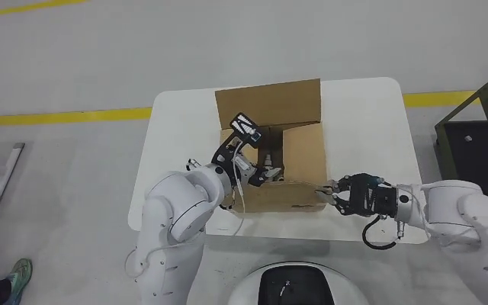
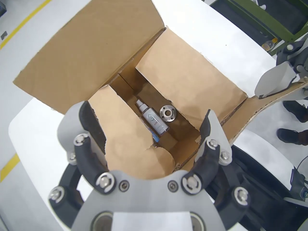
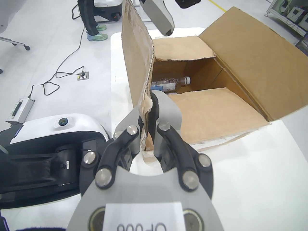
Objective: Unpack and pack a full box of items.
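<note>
Inside box (image 2: 84, 49), spray bottle (image 2: 154, 120) (print illegible)

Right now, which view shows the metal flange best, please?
Left wrist view: it looks down onto the metal flange in the box. A flap hides it from the right wrist; the top view leaves it unclear.

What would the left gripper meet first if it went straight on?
Probably the spray bottle lying in the cardboard box; the open left gripper points into its opening, though depth is unclear.
</note>
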Controlling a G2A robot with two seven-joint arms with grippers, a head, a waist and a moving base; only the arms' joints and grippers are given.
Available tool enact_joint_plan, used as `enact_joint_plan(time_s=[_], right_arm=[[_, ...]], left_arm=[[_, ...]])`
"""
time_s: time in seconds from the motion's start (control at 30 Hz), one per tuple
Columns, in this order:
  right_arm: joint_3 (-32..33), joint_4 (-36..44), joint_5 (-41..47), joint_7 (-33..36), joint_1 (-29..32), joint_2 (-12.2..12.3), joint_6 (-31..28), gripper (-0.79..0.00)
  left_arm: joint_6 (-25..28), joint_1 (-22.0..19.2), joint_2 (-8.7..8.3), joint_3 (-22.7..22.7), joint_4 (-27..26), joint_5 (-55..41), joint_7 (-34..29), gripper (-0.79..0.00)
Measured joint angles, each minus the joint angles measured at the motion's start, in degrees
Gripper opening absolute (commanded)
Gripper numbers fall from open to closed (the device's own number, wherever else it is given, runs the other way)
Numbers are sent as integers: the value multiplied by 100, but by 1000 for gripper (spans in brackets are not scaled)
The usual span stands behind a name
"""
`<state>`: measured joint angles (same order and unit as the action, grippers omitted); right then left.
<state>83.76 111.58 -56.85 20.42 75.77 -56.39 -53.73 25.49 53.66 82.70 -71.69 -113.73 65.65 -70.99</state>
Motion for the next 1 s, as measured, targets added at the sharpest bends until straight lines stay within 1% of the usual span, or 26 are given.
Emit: enact_joint_plan(time_s=[0.03,0.07,0.1,0.23,0.27,0.4,0.43,0.47,0.5,0.6,0.67,0.77,0.87,0.93,1.0], right_arm=[[10,1,-44,-96,21,0,2,-573],[27,3,-82,-190,38,0,5,-508],[49,7,-127,-307,64,1,6,-480],[149,-28,-139,-640,150,7,27,-440],[180,-54,-93,-704,176,9,45,-453],[424,-163,321,-989,304,17,233,-588],[500,-181,458,-1059,334,21,268,-603],[602,-214,647,-1137,379,25,311,-665],[675,-249,814,-1195,412,28,344,-785],[856,-401,1471,-1327,466,31,486,-785],[870,-440,1806,-1250,439,37,553,-785],[743,-485,2225,-923,346,47,634,-785],[397,-525,2682,-412,204,56,632,-785],[84,-561,2923,56,109,64,547,-785],[-196,-615,3070,441,33,69,463,-785]], left_arm=[[7,-2,-8,21,12,-25,-61,0],[21,-4,-17,40,17,-50,-113,0],[36,-7,-28,60,16,-84,-163,0],[90,-10,-67,95,-24,-181,-283,0],[100,-6,-76,101,-36,-205,-311,0],[118,30,-122,108,-178,-362,-457,0],[125,43,-133,108,-209,-395,-489,0],[139,60,-147,108,-244,-438,-534,0],[146,75,-158,108,-268,-474,-563,0],[159,136,-198,113,-340,-595,-624,0],[148,177,-230,137,-377,-645,-635,0],[153,245,-303,201,-443,-731,-628,0],[133,325,-394,235,-525,-855,-648,0],[103,378,-467,235,-581,-907,-677,0],[69,423,-535,150,-634,-960,-712,0]])
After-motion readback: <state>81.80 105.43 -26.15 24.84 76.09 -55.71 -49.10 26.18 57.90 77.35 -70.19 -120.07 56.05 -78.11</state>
